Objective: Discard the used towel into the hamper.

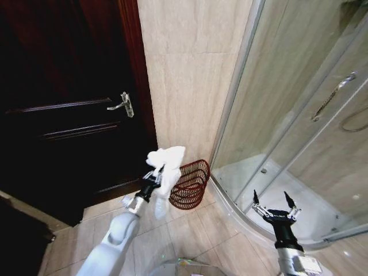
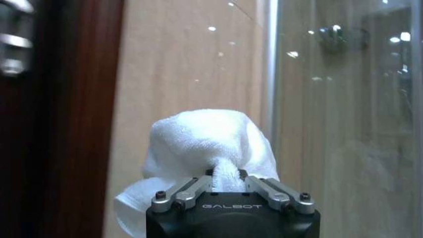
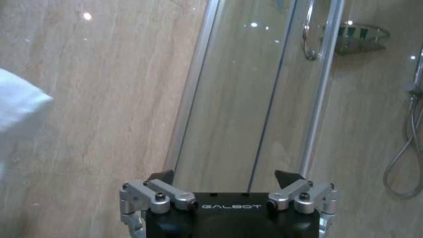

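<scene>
A white towel [image 1: 167, 165] hangs bunched from my left gripper [image 1: 156, 173], which is shut on it; the left wrist view shows the towel [image 2: 205, 144] pinched between the fingers [image 2: 182, 195]. The hamper [image 1: 191, 184], a dark red wire basket, stands on the floor against the tiled wall, just right of and slightly below the towel. My right gripper [image 1: 275, 202] is open and empty, low at the right near the shower base; its fingertips [image 3: 162, 177] stand wide apart. A corner of the towel [image 3: 17, 106] shows in the right wrist view.
A dark wooden door [image 1: 69, 109] with a metal handle [image 1: 125, 104] stands left. A curved glass shower enclosure [image 1: 299, 103] and its raised white base [image 1: 270, 190] fill the right. Beige floor tiles [image 1: 190, 236] lie in front of the hamper.
</scene>
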Controlling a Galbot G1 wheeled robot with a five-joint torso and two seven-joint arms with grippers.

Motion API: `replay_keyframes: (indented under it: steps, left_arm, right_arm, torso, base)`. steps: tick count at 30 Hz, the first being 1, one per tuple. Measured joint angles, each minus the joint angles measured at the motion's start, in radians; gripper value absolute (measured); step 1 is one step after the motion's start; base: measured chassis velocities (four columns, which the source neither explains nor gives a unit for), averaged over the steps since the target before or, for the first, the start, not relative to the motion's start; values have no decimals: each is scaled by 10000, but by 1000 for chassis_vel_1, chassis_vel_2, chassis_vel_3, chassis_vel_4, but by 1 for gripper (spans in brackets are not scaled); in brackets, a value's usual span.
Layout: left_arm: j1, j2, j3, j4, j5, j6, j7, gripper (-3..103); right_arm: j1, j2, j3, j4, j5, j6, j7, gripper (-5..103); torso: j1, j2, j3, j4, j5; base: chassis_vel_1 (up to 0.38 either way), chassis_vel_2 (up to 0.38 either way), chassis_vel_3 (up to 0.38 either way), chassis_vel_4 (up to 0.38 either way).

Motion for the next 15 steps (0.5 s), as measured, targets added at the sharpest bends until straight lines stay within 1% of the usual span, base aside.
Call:
replay_keyframes:
  steps: [1,2,3,4,6,8,9,10,12,14,15]
  left_arm:
    - [0,0,0,0,0,0,0,10]
    - [-743,30,526,409,150,4,-79,10]
    - [-1015,35,728,577,183,1,-114,10]
    - [-1015,35,728,577,183,1,-114,10]
    - [-2193,-6,1436,1468,364,-137,-193,10]
    - [-3035,-110,1908,2249,457,-314,-205,10]
    - [-3767,-229,2305,3003,444,-482,-247,10]
    - [-3767,-229,2305,3003,444,-482,-247,10]
    - [-4734,-400,2831,3931,316,-689,-362,10]
    - [-5877,-590,3396,4801,-156,-734,-387,10]
    - [-5877,-590,3396,4801,-156,-734,-387,10]
  right_arm:
    - [0,0,0,0,0,0,0,100]
    - [-10,0,0,18,-55,35,2,100]
    - [-5,0,-2,20,-76,41,3,100]
    - [-5,0,-2,20,-76,41,3,100]
    - [40,0,-12,18,-162,44,6,100]
    - [82,0,-18,8,-206,35,6,100]
    - [127,0,-16,4,-238,0,2,100]
    - [127,0,-16,4,-238,0,2,100]
    - [193,0,21,4,-249,-92,-11,100]
    - [288,0,86,-8,-245,-200,-11,100]
    - [288,0,86,-8,-245,-200,-11,100]
  torso:
    - [0,0,0,0,0]
    - [1,3,1,0,1]
    - [1,5,1,0,2]
    - [1,5,1,0,2]
    - [1,7,2,-2,1]
    - [1,9,3,-2,2]
    - [2,10,4,-2,1]
    - [2,10,4,-2,1]
    - [4,11,7,-1,2]
    - [5,14,7,-1,2]
    - [5,14,7,-1,2]
  base:
    - [0,0,0,0]
    - [0,0,0,0]
    - [0,0,0,0]
    - [0,0,0,0]
    - [0,0,0,0]
    - [0,0,0,0]
    - [0,0,0,0]
    - [0,0,0,0]
    - [0,0,0,0]
    - [0,0,0,0]
    - [0,0,0,0]
